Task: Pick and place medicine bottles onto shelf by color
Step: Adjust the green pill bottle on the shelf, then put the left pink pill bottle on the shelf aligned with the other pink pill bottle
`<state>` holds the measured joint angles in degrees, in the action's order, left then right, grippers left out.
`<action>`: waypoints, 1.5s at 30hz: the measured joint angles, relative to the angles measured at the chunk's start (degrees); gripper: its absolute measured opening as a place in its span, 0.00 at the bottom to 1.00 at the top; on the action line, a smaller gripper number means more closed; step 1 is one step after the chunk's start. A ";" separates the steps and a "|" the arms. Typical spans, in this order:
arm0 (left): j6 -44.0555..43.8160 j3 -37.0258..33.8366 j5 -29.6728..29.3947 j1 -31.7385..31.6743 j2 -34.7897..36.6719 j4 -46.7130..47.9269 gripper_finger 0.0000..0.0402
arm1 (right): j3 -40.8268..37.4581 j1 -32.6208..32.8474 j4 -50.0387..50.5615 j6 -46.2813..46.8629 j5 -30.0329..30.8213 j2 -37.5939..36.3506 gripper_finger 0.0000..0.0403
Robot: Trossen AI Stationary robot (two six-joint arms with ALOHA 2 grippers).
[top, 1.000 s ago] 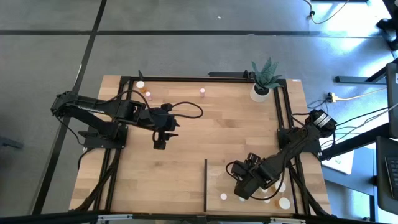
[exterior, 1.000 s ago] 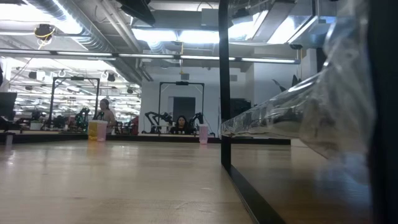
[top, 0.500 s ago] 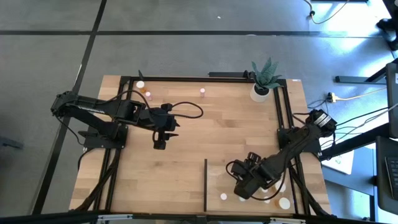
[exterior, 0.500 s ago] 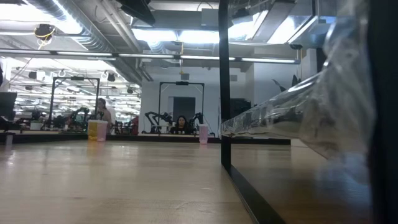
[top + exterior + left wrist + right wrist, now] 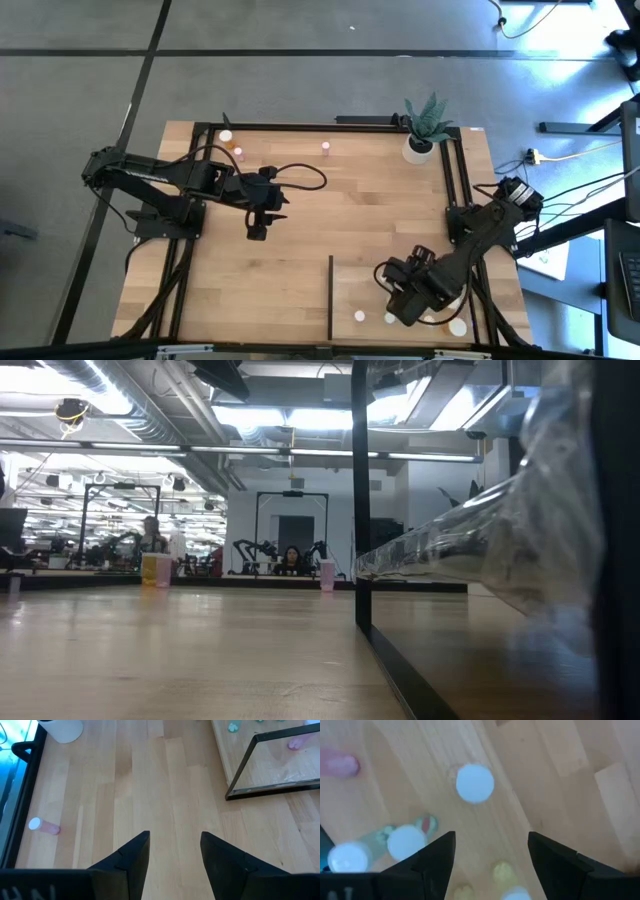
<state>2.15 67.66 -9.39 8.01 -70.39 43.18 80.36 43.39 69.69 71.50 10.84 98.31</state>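
My right pincer (image 5: 402, 303) hangs over the rectangular light-wood shelf panel (image 5: 345, 290) at the near right of the plank tabletop (image 5: 330, 210), fingers parted with bare wood showing between them, nothing in my grip. Looking down past my two dark fingers (image 5: 432, 865), I see a round white-capped bottle (image 5: 475, 783) standing on the panel just ahead, a second white cap (image 5: 406, 842) off to one side with another (image 5: 349, 856) beside it, and a pink bottle (image 5: 339, 765) lying blurred at the edge. From above, white caps dot the near edge of the shelf (image 5: 359, 316), (image 5: 458, 326), and the thin dark upright edge (image 5: 330, 297) marks its left side. My left pincer (image 5: 258, 232) waits over the middle left of the table, also parted and empty; its own camera shows open planks between the fingers (image 5: 131, 861) and a small pink bottle with a white cap (image 5: 44, 826) standing upright, well apart. At the far edge sit more bottles, an orange one (image 5: 238, 152) near a white cap (image 5: 226, 136) and a pink one (image 5: 326, 148), with a white plant pot (image 5: 418, 148) at the far right.
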 joint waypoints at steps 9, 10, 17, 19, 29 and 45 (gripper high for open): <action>0.00 0.00 0.00 0.00 0.00 0.02 0.42 | -0.03 1.12 -1.02 2.68 0.01 0.03 0.62; 0.00 0.00 0.00 0.00 0.00 0.00 0.42 | -0.03 1.12 -1.18 2.72 0.01 0.03 0.62; 0.00 0.00 0.01 0.02 0.00 0.02 0.42 | -0.05 1.49 -1.25 2.76 0.03 0.34 0.62; 0.00 0.00 0.00 0.00 0.00 0.02 0.42 | -0.05 1.50 -1.10 2.85 -0.06 0.88 0.62; 0.00 0.00 0.02 0.01 0.00 0.02 0.42 | -0.12 1.49 -1.16 2.80 -3.38 4.34 0.62; 0.00 0.00 0.02 0.00 0.00 0.02 0.42 | -0.12 1.49 -2.93 1.61 1.53 4.34 0.62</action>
<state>2.15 67.66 -9.37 8.01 -70.39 43.20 80.25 44.88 66.76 73.11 12.37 102.65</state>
